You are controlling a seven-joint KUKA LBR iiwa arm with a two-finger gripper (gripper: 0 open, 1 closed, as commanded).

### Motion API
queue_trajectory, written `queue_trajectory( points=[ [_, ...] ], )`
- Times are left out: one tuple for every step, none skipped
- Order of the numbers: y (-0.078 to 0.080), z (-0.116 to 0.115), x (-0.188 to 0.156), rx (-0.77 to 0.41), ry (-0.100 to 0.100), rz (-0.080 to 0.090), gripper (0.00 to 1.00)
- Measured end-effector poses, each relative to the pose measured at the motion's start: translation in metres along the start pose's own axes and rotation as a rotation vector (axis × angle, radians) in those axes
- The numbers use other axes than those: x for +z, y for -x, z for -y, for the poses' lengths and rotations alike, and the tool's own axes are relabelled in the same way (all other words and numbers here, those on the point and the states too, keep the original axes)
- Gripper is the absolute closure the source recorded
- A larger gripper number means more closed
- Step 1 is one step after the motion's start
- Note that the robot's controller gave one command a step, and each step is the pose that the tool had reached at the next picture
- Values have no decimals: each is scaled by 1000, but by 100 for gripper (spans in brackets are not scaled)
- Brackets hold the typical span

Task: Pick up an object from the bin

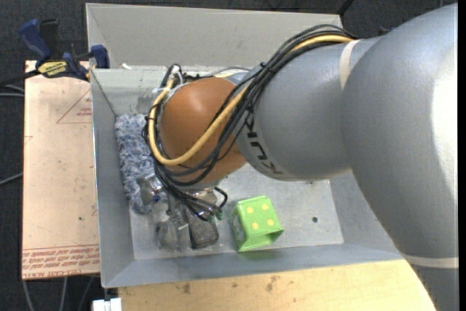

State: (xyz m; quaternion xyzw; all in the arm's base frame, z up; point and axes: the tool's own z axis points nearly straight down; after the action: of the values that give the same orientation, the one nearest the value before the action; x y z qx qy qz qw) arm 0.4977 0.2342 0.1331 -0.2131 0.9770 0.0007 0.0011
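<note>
A grey KUKA arm (349, 105) reaches into the grey metal bin (320, 218) from the right of the camera view, and its bulk covers much of the bin's far and right side. An orange cover (193, 127) sits rounded over the wrist, with black and yellow cables (191, 158) looped across and below it. The gripper (182, 223) is down low in the bin's near-left part, close to the near wall. Whether it is spread or closed on anything cannot be told, as the wrist and cables hang over it. A small dark grey thing (204, 233) lies at the gripper's tip, on the bin floor and just beside the near wall. Its kind cannot be made out, nor whether the gripper touches it. Just to the right of it sits a green foam cube (256, 223) with pale yellow dots on its top face, tilted a little and apart from the gripper. A blue-and-white fuzzy cloth (133, 146) lies bunched along the left wall, running from behind the orange cover toward the gripper. The floor to the right of the cube is bare grey metal.
</note>
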Motion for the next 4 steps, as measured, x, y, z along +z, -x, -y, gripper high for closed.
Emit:
queue_trajectory(
  points=[
    [30, 11, -8, -190, 0, 1, 0],
    [48, 15, 29, -318, 1, 1, 0],
    [83, 20, 63, -243, 2, 0, 100],
    [83, 20, 62, -242, 2, 0, 100]
  ],
)
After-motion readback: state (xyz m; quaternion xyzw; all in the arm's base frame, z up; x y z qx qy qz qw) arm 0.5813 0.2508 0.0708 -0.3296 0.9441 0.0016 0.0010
